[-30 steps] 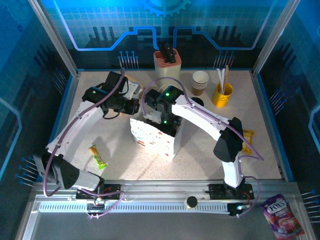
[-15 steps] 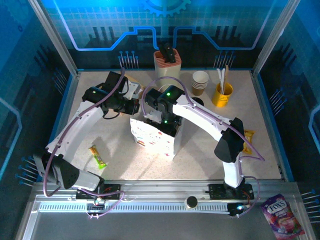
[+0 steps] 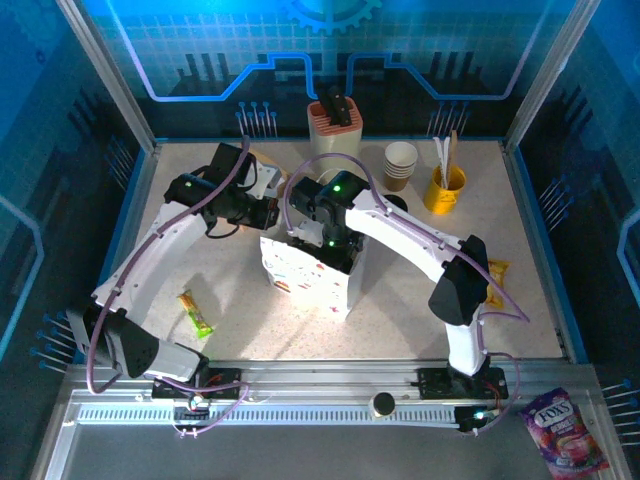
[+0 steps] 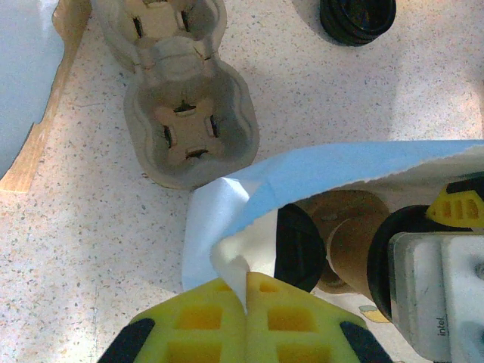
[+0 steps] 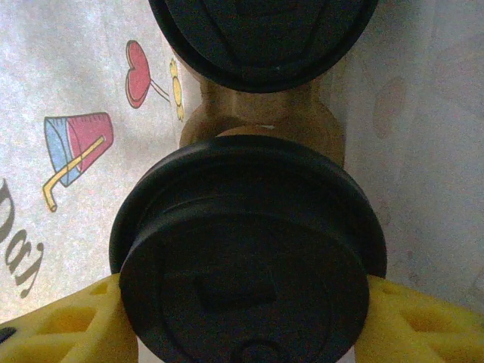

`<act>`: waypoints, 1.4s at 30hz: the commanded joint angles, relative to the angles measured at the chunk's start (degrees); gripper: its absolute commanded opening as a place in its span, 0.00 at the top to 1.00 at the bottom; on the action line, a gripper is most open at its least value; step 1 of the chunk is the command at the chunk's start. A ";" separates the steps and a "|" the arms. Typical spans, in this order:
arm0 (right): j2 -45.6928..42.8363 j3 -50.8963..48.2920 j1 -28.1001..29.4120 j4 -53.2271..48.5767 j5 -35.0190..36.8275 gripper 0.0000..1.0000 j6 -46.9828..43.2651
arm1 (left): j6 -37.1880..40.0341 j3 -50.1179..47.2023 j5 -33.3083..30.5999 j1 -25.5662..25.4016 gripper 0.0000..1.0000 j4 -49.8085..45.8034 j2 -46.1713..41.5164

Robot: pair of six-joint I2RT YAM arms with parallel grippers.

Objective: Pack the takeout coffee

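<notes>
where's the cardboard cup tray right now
In the left wrist view the cup tray sits on the table, upper left, just beyond the open edge of the paper bag that the left gripper pinches.

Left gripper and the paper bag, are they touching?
Touching. The left wrist view shows the left gripper shut on the paper bag, pinching its folded edge.

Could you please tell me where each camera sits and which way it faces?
Top external: above and behind, looking down on the table; left arm and right arm show.
Left wrist: over the left gripper, shut on the paper bag's rim, facing down.
Right wrist: at the bag's mouth, facing down at a lidded cup gripped by the right gripper.
Shared: the bag shows in all three.
</notes>
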 commanded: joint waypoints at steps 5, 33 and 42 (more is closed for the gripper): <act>-2.14 -0.60 0.51 -0.03 0.87 0.53 0.65 | 0.59 -1.17 1.08 -0.06 1.00 -0.58 -0.81; -1.77 -1.05 0.32 -1.75 1.38 0.53 0.16 | 0.62 -1.43 1.06 -0.05 1.00 -0.57 -0.61; -2.07 -1.92 0.32 -0.76 0.91 0.53 -1.55 | 0.65 -1.28 0.97 -0.06 1.00 -0.54 -0.50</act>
